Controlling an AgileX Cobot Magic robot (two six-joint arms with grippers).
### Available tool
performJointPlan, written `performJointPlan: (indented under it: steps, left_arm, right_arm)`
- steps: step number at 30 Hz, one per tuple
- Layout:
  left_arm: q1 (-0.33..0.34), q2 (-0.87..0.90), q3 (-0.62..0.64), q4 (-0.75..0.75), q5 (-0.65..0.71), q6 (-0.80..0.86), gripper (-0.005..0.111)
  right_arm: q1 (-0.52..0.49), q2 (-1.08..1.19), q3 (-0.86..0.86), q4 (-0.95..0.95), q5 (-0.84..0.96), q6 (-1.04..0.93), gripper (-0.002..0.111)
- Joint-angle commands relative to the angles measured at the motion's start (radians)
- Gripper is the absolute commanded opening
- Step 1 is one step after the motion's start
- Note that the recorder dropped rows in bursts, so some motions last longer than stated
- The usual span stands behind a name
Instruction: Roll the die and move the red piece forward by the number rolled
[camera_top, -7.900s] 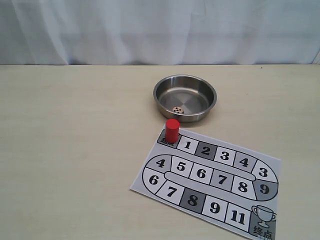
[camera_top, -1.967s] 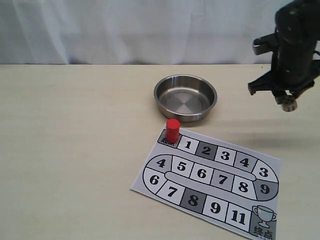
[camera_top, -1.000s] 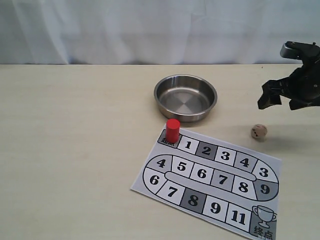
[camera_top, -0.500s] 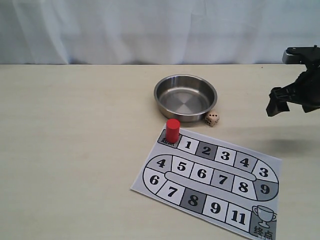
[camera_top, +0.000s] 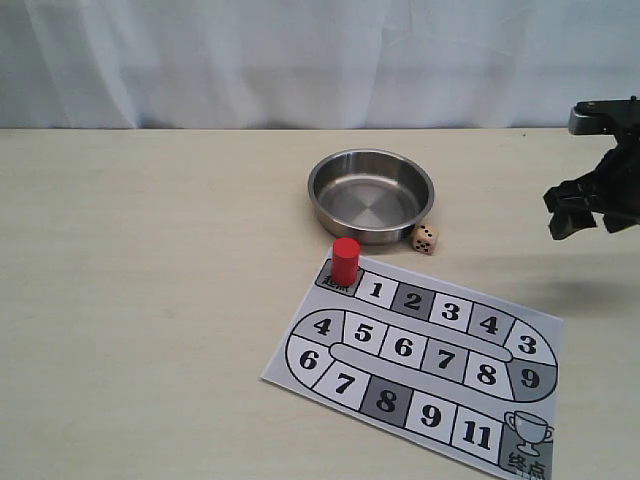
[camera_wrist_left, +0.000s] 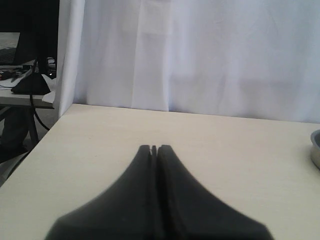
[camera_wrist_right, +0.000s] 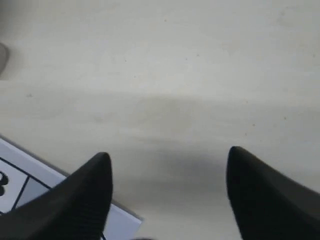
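Observation:
The beige die (camera_top: 425, 238) rests on the table against the right front of the steel bowl (camera_top: 325, 195). The red piece (camera_top: 346, 260) stands upright on the dark start square at the upper left corner of the paper board (camera_top: 420, 355). My right gripper (camera_top: 585, 214) hovers open and empty at the far right edge of the exterior view, well away from the die; in the right wrist view its fingertips (camera_wrist_right: 100, 170) spread wide over bare table (camera_wrist_right: 170, 75) and a board corner (camera_wrist_right: 30, 175). My left gripper (camera_wrist_left: 154, 148) is shut and empty, over bare table, out of the exterior view.
White curtain (camera_top: 300, 60) hangs behind the table's far edge. The board carries a numbered track ending at a trophy square (camera_top: 527, 435). In the left wrist view, the table's side edge (camera_wrist_left: 45, 135) and the bowl rim (camera_wrist_left: 315, 150) show.
The right gripper lifted the die from the bowl, carried it right and dropped it. The die rolled left to the bowl's side and stopped. The gripper drifted slightly farther right.

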Motion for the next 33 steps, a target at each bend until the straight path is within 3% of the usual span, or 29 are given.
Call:
performJointPlan:
  steps: [1, 4, 12, 17, 33]
  left_arm:
    - [-0.008, -0.001, -0.007, -0.002, -0.014, -0.002, 0.000]
    - [-0.008, -0.001, -0.007, -0.002, -0.014, -0.002, 0.000]
    - [-0.008, -0.001, -0.007, -0.002, -0.014, -0.002, 0.000]
    - [-0.008, -0.001, -0.007, -0.002, -0.012, -0.002, 0.000]
    - [-0.008, -0.001, -0.007, -0.002, -0.012, -0.002, 0.000]
  right_arm:
    - [0.012, -0.004, 0.004, 0.157, 0.007, -0.165, 0.043]
    - [0.052, -0.004, 0.004, 0.223, 0.005, -0.268, 0.032]
    - [0.188, 0.032, 0.006, 0.227, -0.061, -0.280, 0.004]
    - [0.253, 0.126, 0.006, 0.233, -0.130, -0.280, 0.004]
    - [0.255, 0.221, 0.006, 0.320, -0.238, -0.297, 0.004]
